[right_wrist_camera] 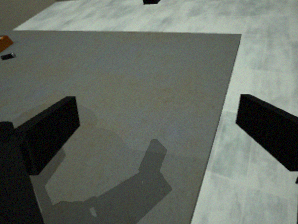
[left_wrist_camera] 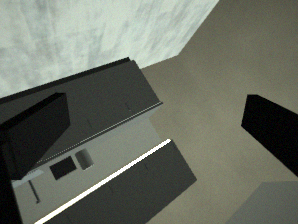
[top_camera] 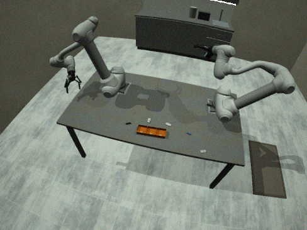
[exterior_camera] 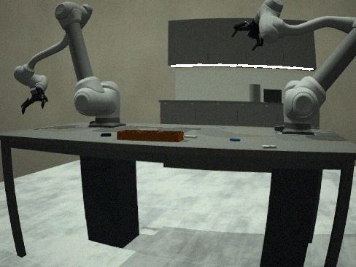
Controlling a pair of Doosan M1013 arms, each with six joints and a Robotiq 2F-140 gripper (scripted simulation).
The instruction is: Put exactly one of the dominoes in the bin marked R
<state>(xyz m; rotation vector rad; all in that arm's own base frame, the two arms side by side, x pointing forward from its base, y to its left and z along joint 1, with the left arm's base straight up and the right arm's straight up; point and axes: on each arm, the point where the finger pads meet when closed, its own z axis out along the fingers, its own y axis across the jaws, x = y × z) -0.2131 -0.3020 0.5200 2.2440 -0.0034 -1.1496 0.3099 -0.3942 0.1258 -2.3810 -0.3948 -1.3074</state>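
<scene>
Three joined orange bins (top_camera: 151, 136) (exterior_camera: 150, 136) stand flat on the table. Pale marks show inside, too small to read. A white domino-like block (top_camera: 149, 120) lies behind them, hidden in the exterior view. A second white block (top_camera: 168, 124) (exterior_camera: 191, 136) lies near their right end. A third (top_camera: 203, 151) (exterior_camera: 269, 146) lies near the front right edge. My left gripper (top_camera: 200, 52) (exterior_camera: 244, 42) (left_wrist_camera: 156, 110) is open and empty, high above the table's back right side. My right gripper (top_camera: 73, 89) (exterior_camera: 33, 109) (right_wrist_camera: 158, 110) is open and empty, off the table's left side.
A small black block (top_camera: 128, 123) (exterior_camera: 106, 135) (right_wrist_camera: 8, 56) lies left of the bins. A small blue block (top_camera: 189, 134) (exterior_camera: 235, 139) lies to their right. The right arm's base (top_camera: 113, 86) and left arm's base (top_camera: 224, 107) stand at the back of the table (top_camera: 100, 122).
</scene>
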